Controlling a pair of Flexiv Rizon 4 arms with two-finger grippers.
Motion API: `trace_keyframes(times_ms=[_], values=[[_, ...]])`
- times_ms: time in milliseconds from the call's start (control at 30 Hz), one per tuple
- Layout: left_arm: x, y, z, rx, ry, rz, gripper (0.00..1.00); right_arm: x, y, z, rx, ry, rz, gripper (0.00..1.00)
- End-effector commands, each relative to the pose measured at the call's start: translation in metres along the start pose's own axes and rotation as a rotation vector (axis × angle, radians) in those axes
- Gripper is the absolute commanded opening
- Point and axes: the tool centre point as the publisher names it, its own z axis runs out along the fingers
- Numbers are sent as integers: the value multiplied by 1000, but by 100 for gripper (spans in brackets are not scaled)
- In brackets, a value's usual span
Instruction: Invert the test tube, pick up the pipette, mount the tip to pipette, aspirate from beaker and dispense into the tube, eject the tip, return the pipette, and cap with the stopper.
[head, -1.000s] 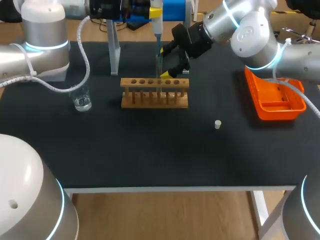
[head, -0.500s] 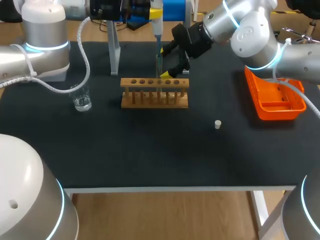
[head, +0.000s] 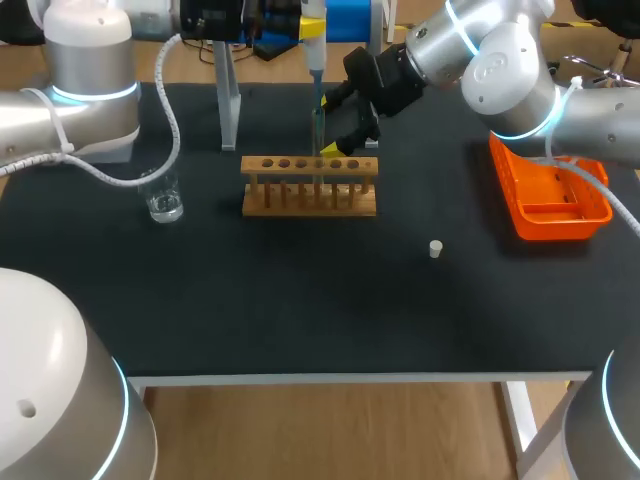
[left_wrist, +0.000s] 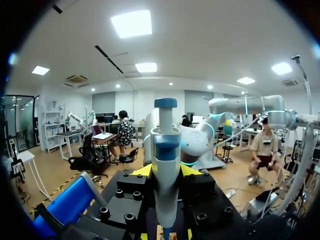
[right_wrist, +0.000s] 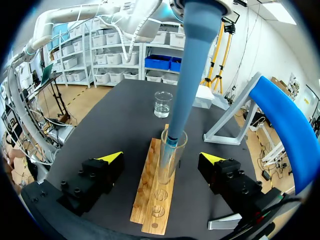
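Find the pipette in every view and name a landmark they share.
Head view: the pipette hangs at the back middle, reaching down into the test tube standing in the wooden rack.
Left wrist view: upright, gripped between the left claw's fingers.
Right wrist view: only its blue tip shows, ahead of the open right claw, entering the tube.
Landmark: the rack, in the head and right wrist views; just a bit of it in the left wrist view, at the bottom edge.

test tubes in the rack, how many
1. The test tube stands in the wooden rack, between the fingers of the open right gripper, with the pipette tip in its mouth. The other holes look empty.
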Motion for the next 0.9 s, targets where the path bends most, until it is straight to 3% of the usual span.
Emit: trace_keyframes(times_ms=[33,433,900], values=[[-1,0,0,1,4,1,0,0,0,-1,1,2,0,100],[-1,0,0,1,4,1,0,12,6,-30,-33,-1,-11,100],[-1,0,0,1,4,1,0,17,49,-132,-99,-85,28,100]])
